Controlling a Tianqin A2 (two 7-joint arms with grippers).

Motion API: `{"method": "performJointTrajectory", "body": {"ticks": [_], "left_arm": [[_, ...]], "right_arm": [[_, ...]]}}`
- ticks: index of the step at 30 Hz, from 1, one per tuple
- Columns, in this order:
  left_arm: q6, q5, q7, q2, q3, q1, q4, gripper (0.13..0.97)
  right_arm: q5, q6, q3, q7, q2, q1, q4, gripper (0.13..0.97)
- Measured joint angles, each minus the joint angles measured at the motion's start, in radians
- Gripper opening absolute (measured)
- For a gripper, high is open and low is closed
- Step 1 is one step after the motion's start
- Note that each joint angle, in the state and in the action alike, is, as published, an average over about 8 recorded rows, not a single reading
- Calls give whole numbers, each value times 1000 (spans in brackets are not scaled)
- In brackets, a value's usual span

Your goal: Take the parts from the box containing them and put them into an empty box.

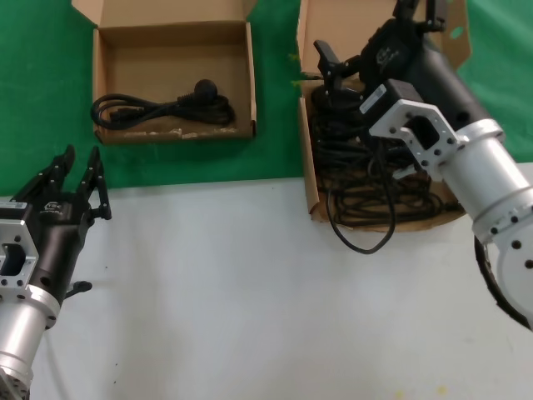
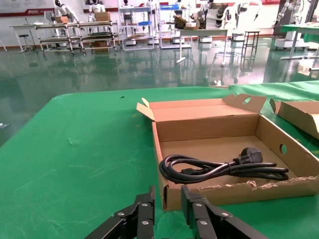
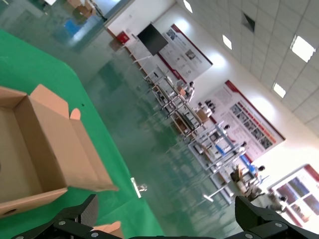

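Broadly, the scene is taken up by a white table (image 1: 250,283) with a green mat (image 1: 42,100) at its far side. On the right stands the larger cardboard box (image 1: 310,179), packed with tangled black power cords (image 1: 375,187) — one loop hangs over its front edge. The right gripper (image 1: 333,62) is held over this box, fingers spread wide and empty. On the mat lies the smaller box (image 1: 104,83), holding one coiled cord (image 1: 162,110). The left gripper (image 1: 79,171) is parked low at the left, slightly parted, holding nothing.
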Motion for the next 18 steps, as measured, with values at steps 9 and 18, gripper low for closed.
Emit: {"method": "performJointTrajectory", "body": {"ticks": [9,18], "left_arm": [[-2,-3,2,0,-1,2,0,319],[-5,-5,5,0,-2,4,1,497]], "right_arm": [[58,4,28,39,2,-50,-2,966],[124,8,60,85,4,-109,-3,966]]}}
